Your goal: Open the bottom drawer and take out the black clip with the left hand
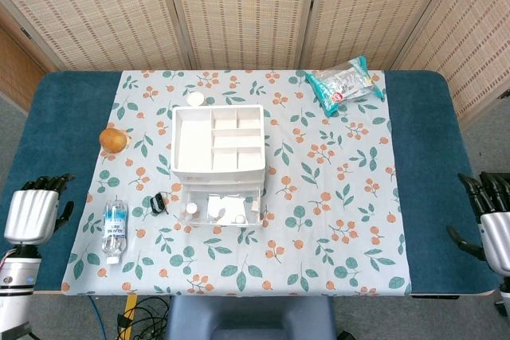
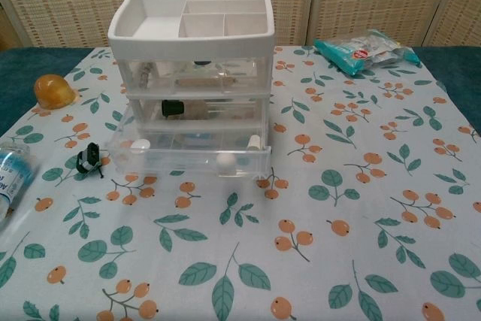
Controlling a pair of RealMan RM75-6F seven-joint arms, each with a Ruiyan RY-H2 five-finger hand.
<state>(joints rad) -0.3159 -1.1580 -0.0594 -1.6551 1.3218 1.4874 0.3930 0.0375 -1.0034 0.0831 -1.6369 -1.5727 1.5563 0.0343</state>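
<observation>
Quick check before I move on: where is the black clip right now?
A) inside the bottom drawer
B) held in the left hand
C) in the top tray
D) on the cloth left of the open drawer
D: the black clip lies on the cloth beside the pulled-out bottom drawer, with the left hand away at the table edge.

Left hand (image 1: 30,214) is sitting at the lower left edge of the head view, its arm running out of frame below; chest view is not showing it. Right hand (image 1: 492,224) is being cropped by the right edge of the head view. Water bottle (image 2: 10,177) is being cut off by the chest view's left edge. Contents of the upper drawers (image 2: 197,89) are blurring behind clear plastic, too indistinct to identify.
</observation>
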